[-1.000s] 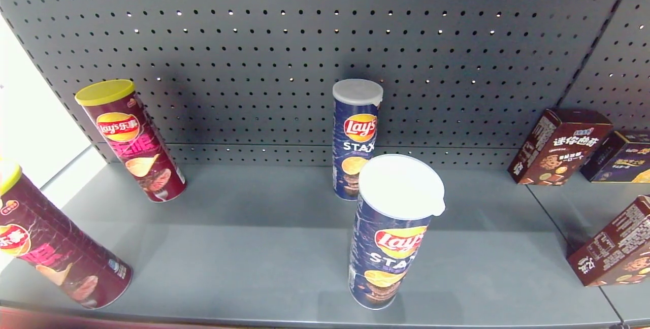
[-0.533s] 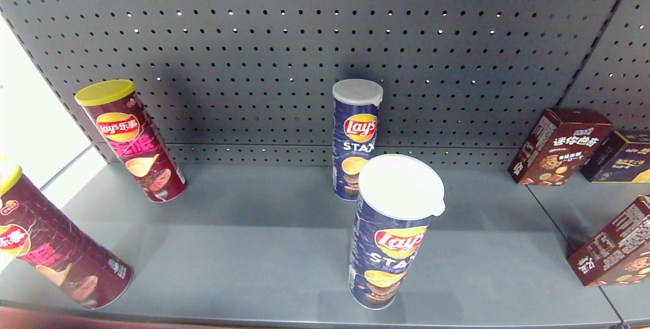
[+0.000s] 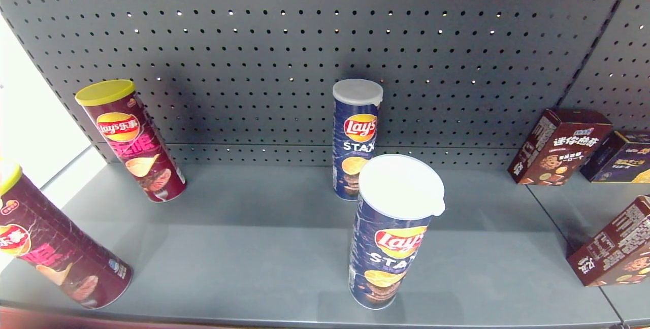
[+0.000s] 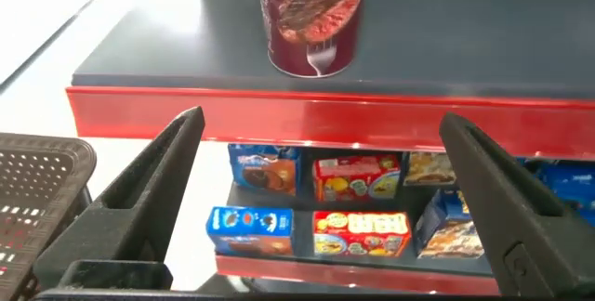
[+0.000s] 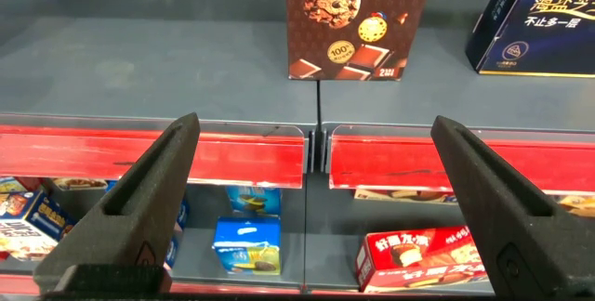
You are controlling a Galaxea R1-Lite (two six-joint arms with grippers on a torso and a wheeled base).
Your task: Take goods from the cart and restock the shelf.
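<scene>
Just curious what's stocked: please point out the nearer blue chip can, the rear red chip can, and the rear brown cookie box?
nearer blue chip can (image 3: 396,243), head view, label
rear red chip can (image 3: 134,146), head view, label
rear brown cookie box (image 3: 561,149), head view, front face

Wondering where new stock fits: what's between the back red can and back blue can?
Nothing: in the head view, bare shelf separates back red can and back blue can.

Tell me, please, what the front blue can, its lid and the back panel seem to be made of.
Front blue can: probably printed cardboard, faintly glossy; a straight tube.
Lid: likely plastic, matte whitish, with a small tab.
Back panel: seemingly painted sheet metal, matte grey, with regular punched holes.
</scene>
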